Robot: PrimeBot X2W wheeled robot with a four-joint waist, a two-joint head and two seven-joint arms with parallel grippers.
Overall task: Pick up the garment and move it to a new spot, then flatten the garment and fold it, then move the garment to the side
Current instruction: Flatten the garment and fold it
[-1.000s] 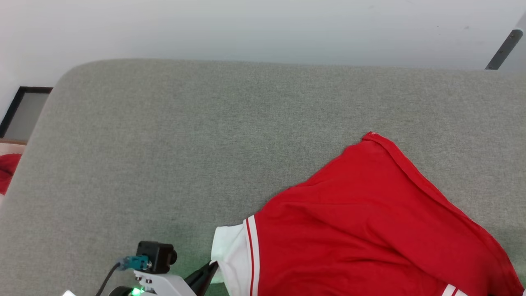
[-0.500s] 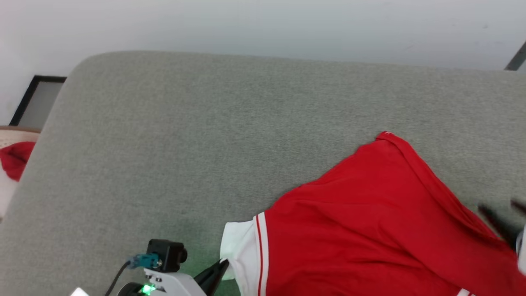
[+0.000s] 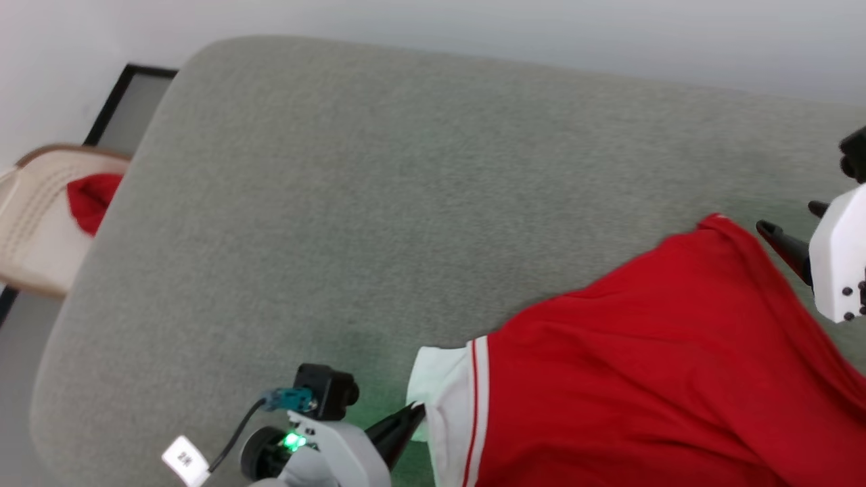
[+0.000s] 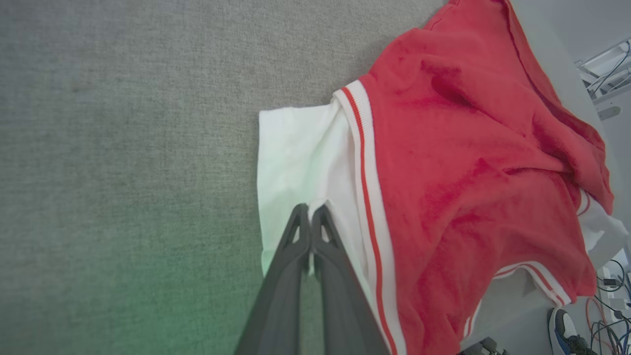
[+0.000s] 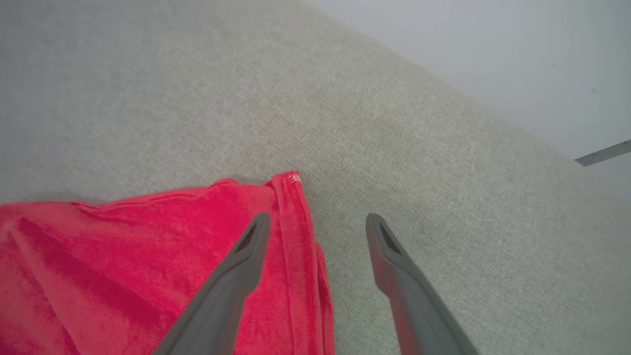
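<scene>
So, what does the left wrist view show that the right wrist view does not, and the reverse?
Left wrist view's own: the left hand, shut on the white sleeve of the garment, the striped trim, a shoe and cables. Right wrist view's own: the right hand, open astride the red hem corner, and a pale wall. Both: the garment's red body lying on the grey cushion.
</scene>
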